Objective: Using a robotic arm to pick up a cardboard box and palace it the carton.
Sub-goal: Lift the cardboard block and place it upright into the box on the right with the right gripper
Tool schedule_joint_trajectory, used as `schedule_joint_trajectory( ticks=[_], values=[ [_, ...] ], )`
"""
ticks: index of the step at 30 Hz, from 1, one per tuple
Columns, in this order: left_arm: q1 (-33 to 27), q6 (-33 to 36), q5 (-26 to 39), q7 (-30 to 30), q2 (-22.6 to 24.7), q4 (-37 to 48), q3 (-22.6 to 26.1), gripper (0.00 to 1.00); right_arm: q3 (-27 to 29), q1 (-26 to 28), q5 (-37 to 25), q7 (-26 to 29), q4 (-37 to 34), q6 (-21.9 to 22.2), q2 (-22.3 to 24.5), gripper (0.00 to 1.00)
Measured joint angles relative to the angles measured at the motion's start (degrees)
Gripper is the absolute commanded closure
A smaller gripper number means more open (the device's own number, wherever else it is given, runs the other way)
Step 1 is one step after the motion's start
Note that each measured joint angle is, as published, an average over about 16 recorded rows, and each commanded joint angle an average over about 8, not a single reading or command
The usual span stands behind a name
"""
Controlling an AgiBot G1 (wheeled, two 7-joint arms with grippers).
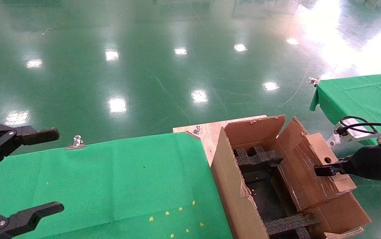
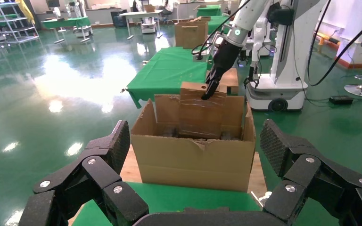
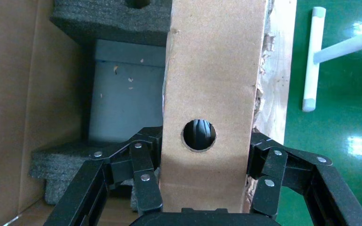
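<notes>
Brown cardboard box (image 1: pixel 313 172) | round hole | clamped by right tool (image 1: pixel 323 170)

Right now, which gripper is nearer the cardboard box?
Right. The right gripper is clamped on the cardboard box, holding it partly inside the carton. The left gripper hangs open above the green-covered table, well away from the box.

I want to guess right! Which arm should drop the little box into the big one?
The right. Its gripper already clamps the cardboard box partly inside the carton. The left gripper hangs open and empty over the green table.
</notes>
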Motion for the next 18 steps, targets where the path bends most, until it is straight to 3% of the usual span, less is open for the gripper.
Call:
schedule_joint_trajectory(
  ticks=[18],
  values=[
    [0.0,0.0,0.0,0.0,0.0,0.0,0.0,0.00,-2.8,-10.2,1.7,2.7,-3.5,9.0,-6.4,1.00]
  ],
)
